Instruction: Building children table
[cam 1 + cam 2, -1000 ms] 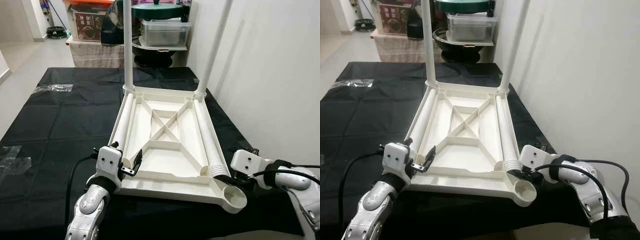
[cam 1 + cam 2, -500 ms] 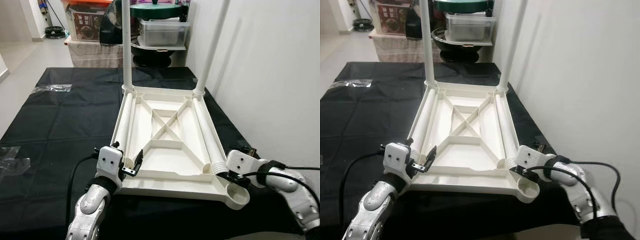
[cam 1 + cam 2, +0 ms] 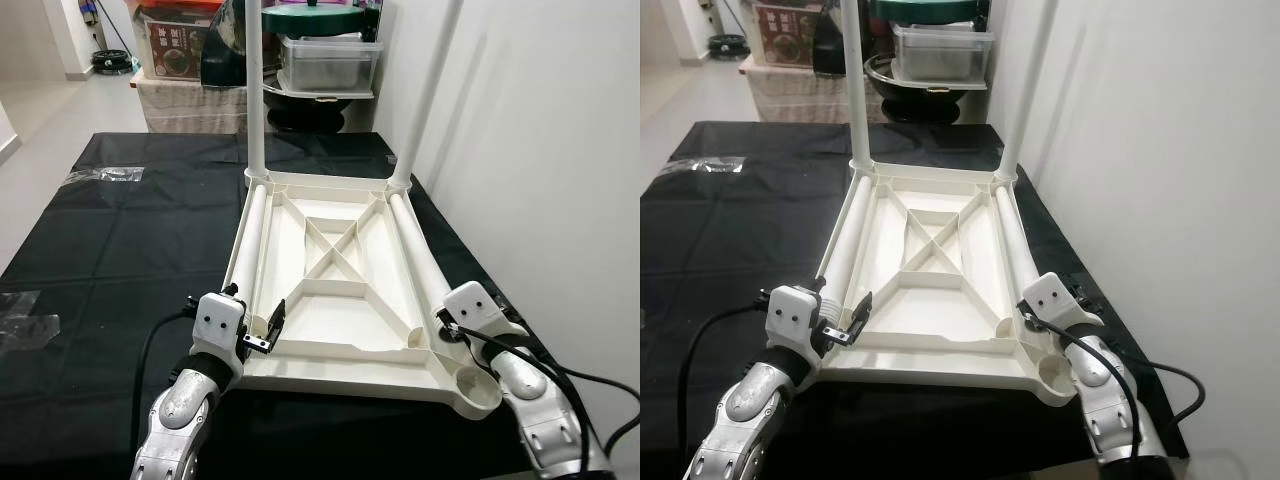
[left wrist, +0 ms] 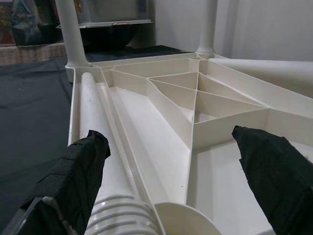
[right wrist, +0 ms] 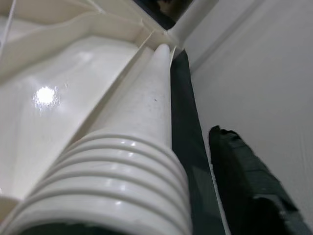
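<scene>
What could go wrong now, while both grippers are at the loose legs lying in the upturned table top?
1. The right gripper is at the threaded end of the right loose leg; lifted from its end, the leg could tilt and slip.
2. It might knock the two upright legs.
3. The table top may slide on the black cloth.

A white wall runs along the right. A black cloth covers the work surface. Beyond it stand storage boxes and a pale tiled floor.
</scene>
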Controlling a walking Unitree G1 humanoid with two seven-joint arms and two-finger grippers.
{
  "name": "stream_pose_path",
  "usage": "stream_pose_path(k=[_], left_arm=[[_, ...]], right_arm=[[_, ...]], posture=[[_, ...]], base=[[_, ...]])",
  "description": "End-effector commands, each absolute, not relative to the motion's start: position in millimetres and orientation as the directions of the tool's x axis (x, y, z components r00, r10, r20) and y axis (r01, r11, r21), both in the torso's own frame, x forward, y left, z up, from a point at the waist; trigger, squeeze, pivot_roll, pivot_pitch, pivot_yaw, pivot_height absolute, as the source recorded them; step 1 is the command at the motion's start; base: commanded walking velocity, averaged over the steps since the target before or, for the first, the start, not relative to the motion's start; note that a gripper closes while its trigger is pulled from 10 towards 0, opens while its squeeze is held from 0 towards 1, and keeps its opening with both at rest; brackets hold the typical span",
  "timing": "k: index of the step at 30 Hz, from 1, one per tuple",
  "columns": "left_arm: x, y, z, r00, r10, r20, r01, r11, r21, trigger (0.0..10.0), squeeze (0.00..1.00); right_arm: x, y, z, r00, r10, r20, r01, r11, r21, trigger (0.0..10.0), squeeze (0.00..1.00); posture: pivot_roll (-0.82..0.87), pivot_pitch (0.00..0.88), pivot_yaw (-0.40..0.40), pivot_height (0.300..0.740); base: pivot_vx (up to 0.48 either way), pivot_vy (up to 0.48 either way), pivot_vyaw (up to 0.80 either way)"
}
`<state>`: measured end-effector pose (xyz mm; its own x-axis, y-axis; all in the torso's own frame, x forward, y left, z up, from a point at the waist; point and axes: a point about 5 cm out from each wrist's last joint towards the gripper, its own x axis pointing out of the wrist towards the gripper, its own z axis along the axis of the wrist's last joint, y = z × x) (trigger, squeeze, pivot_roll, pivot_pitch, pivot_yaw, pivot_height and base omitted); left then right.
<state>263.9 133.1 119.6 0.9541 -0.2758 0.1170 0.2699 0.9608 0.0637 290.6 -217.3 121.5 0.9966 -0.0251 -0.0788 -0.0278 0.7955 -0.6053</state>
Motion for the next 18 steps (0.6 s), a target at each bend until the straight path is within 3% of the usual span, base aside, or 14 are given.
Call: stream_pose_path(k=[1,9,15,18], left_arm=[[264,131,118,0.953,-0.282,0.112,0.275,0.959,0.069,10.0,0.0],[265,132,117,0.953,-0.283,0.11,0.276,0.958,0.077,10.0,0.0],[265,131,117,0.952,-0.287,0.108,0.28,0.957,0.081,10.0,0.0],[267,132,118,0.951,-0.29,0.11,0.282,0.956,0.083,10.0,0.0]], right_arm=[[292,-217,132,1.0,-0.029,-0.008,0.019,0.813,-0.581,0.0,0.0],[295,-202,148,0.994,0.089,0.068,-0.043,0.86,-0.508,0.0,0.0],[300,-213,161,0.994,0.053,0.1,0.0,0.883,-0.469,0.0,0.0],[308,-218,186,0.985,0.078,0.153,-0.057,0.988,-0.142,0.0,0.0]], posture=[[-0.02,0.0,-0.087,0.74],[-0.02,0.0,-0.083,0.74],[-0.02,0.0,-0.079,0.74],[-0.03,0.0,-0.072,0.74]], base=[[0.0,0.0,0.0],[0.0,0.0,0.0],[0.0,0.0,0.0],[0.0,0.0,0.0]])
